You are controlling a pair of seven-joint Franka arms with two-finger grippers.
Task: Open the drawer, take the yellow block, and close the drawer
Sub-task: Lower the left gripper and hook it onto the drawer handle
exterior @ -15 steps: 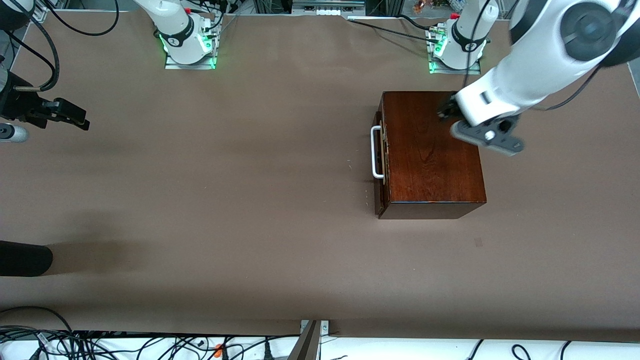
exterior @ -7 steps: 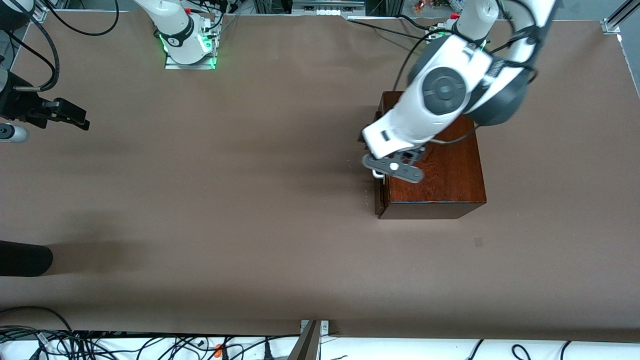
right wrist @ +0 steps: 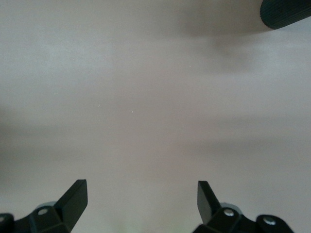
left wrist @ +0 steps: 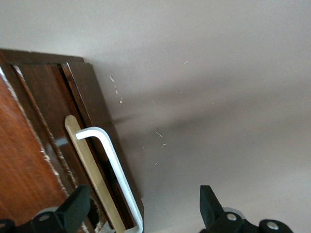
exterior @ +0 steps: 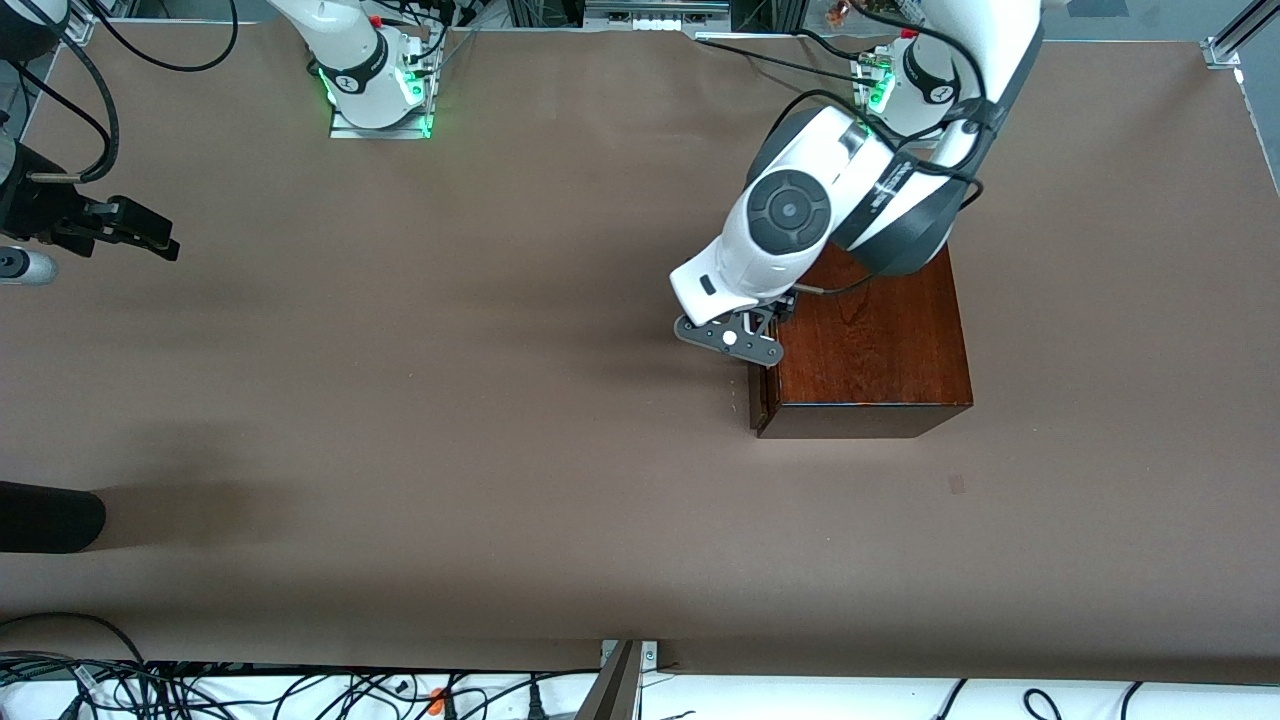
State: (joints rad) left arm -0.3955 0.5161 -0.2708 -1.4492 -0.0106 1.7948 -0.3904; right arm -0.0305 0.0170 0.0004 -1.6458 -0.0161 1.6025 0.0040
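Brown table [exterior: 500,400] lies bare before the drawer [left wrist: 99,160]; left pincer [left wrist: 143,213] wide over its handle [left wrist: 114,165].

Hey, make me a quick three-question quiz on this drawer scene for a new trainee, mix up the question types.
1. True or false: the drawer is already pulled fully out.
2. Which gripper is over the white handle? A) left gripper B) right gripper
3. Fill in: the left gripper's fingers are ____.

Key
1. False; it sits closed in the wooden box, and no yellow block shows.
2. A; the right gripper waits open over bare table at the right arm's end.
3. Open.
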